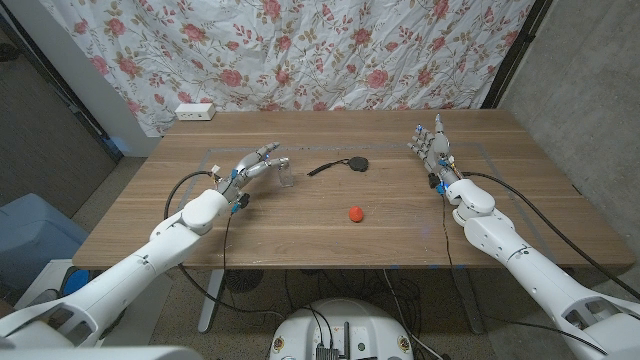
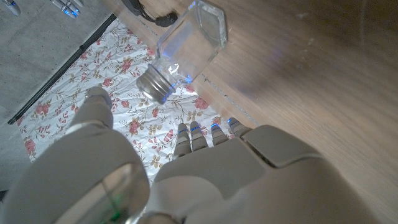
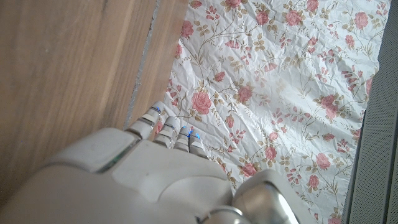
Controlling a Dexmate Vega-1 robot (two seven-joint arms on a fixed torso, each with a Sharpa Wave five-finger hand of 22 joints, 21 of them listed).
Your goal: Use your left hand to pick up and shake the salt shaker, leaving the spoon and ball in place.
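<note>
While the shaker (image 1: 286,177) stood just beyond the left hand (image 1: 252,167), whose spread fingers held nothing, a firm mid-body grip was advised, spoon (image 1: 340,165) and ball (image 1: 354,213) left untouched.

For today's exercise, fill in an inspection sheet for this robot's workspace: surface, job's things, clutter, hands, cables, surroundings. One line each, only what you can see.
Surface: wooden table.
Job's things: clear salt shaker with metal cap, standing by the left hand's fingertips; black spoon mid-table; red ball nearer the robot.
Clutter: white box at the far left edge.
Hands: left hand reaches toward the shaker, not gripping it; right hand stands apart, holding nothing.
Cables: black cables along both arms.
Surroundings: floral curtain behind the table.
</note>
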